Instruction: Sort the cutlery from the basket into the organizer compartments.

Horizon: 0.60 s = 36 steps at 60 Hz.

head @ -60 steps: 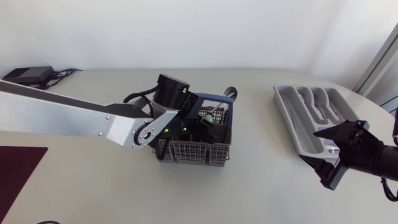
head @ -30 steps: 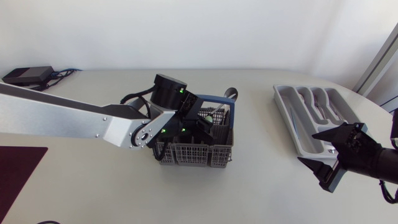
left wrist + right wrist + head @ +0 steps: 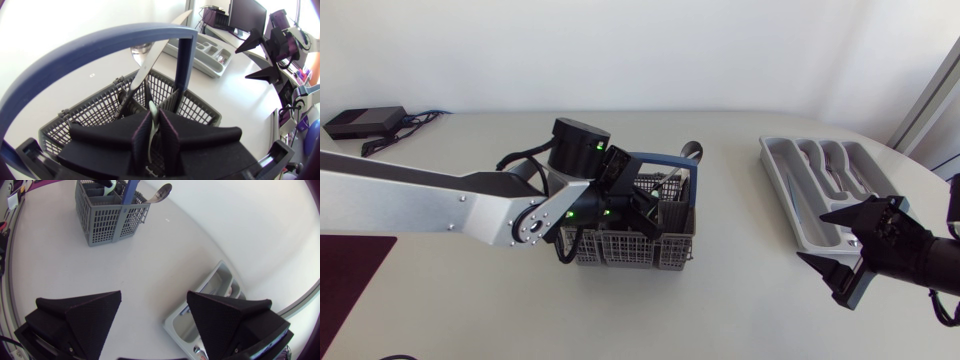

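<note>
My left gripper [image 3: 153,119] sits down inside the grey basket [image 3: 625,248], its fingers pinched together on a pale cutlery handle [image 3: 151,107]. My right gripper [image 3: 154,302] hangs with its fingers spread wide, just beside the grey organizer [image 3: 782,185], well apart from the basket.

Pale off-white surface [image 3: 740,290] with a rounded edge, evenly lit.
Dark maroon mat [image 3: 350,270] at near left; black box [image 3: 365,120] with cables [image 3: 420,118] at far left corner.
</note>
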{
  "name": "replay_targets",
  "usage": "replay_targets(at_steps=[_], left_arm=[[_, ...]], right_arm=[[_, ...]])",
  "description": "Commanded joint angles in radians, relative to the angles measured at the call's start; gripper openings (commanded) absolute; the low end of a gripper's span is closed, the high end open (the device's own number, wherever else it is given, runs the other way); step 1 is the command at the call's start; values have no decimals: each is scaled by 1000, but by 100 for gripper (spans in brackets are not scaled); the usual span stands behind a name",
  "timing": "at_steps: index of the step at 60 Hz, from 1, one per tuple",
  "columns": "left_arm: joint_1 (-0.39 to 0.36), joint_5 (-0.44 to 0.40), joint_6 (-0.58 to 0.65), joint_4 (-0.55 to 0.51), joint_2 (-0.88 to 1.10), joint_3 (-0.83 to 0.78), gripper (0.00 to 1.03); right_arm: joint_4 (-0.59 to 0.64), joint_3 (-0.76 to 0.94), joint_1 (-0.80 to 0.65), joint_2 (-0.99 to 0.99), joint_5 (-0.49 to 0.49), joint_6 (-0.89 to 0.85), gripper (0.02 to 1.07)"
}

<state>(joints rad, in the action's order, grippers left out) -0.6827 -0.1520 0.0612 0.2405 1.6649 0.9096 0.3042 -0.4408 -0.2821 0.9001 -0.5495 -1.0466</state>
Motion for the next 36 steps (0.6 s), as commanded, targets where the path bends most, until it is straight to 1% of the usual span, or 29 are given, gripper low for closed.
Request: replay_targets(at_steps=[1,7,10,17,27,36], left_arm=[[2,-18,25,5,-54,-41,10],[-5,-18,40,8,-88,-64,10],[-8,-18,46,11,-99,-75,6],[-9,-23,46,10,-103,-86,5],[8,-87,15,-7,-131,-83,5],[32,-175,-37,-50,-203,-77,5]], right_arm=[[3,27,14,-13,5,19,96],[3,27,24,-15,11,22,96],[3,28,27,-15,13,23,96],[3,28,47,-23,28,34,96],[7,39,73,-44,43,46,96],[26,39,90,-82,51,56,96]])
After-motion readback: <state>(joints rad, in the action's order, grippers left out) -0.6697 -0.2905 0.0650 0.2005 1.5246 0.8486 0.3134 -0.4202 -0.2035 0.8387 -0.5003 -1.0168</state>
